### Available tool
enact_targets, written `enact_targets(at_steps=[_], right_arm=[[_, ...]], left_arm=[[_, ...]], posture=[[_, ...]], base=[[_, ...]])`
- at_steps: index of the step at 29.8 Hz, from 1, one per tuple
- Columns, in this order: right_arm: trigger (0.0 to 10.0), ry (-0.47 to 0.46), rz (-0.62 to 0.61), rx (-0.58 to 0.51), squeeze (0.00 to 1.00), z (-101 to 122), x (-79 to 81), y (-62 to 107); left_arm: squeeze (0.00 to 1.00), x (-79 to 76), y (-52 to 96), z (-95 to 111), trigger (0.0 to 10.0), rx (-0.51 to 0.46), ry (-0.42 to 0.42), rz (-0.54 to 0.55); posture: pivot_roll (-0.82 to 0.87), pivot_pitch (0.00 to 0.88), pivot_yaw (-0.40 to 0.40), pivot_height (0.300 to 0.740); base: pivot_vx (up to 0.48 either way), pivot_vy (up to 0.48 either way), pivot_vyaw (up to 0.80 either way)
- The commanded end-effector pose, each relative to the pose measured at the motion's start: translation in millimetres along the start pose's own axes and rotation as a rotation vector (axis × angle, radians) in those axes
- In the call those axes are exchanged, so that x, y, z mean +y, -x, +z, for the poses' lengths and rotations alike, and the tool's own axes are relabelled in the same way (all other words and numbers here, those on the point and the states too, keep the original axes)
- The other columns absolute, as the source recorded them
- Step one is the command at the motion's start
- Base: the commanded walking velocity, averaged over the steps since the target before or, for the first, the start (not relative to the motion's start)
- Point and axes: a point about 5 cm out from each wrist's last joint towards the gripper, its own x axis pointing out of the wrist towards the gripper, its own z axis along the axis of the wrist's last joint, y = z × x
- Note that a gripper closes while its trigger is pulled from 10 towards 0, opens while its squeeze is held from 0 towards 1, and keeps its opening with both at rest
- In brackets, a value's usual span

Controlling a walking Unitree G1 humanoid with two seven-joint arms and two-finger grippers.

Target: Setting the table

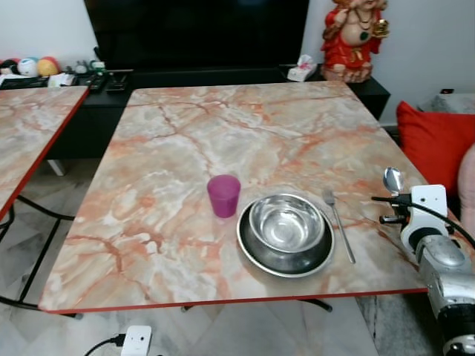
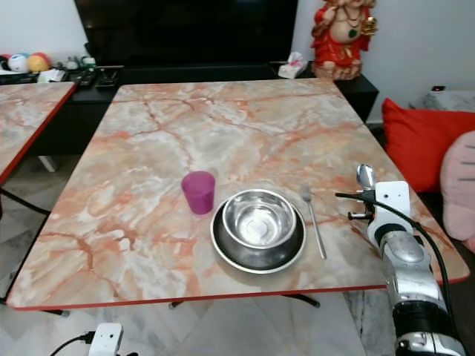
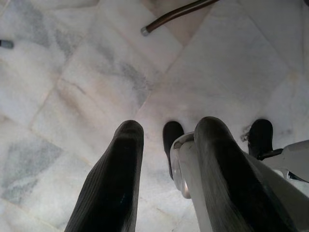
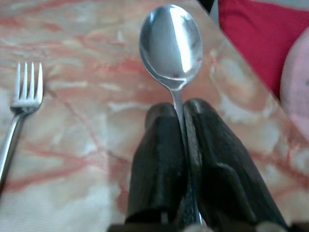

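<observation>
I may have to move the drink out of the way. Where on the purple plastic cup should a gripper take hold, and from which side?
Grip the purple plastic cup around its side wall, coming from the robot's left. It stands upright, and the steel bowl on its steel plate sits close on its right, so that side looks cramped. The left side is bare marble-patterned table.

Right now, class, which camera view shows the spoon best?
The right wrist view: the spoon looms large, its handle pinched between the right gripper fingers. Both eye views show just its small bowl above that gripper, beside the fork.
</observation>
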Motion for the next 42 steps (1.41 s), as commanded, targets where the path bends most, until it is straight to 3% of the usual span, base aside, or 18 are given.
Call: enact_targets(at_steps=[1,21,42], right_arm=[[10.0,-0.027,0.025,-0.029,0.00,5,11.3,-2.2],[10.0,-0.066,0.130,-0.007,0.00,0,53.3,-13.7],[10.0,-0.089,0.130,0.012,0.00,-5,67.7,-20.8]], left_arm=[[0.00,0.6,0.4,-3,10.0,0.022,-0.005,-0.001],[0.00,-1.3,0.7,-5,10.0,0.023,-0.005,0.000],[0.00,-1.7,0.7,-6,10.0,0.026,-0.001,0.002]], posture=[[0.01,0.027,0.011,0.736],[0.03,0.011,-0.002,0.736],[0.03,0.022,-0.007,0.736]], base=[[0.000,0.000,0.00],[0.000,0.000,0.00],[0.000,0.000,0.00]])
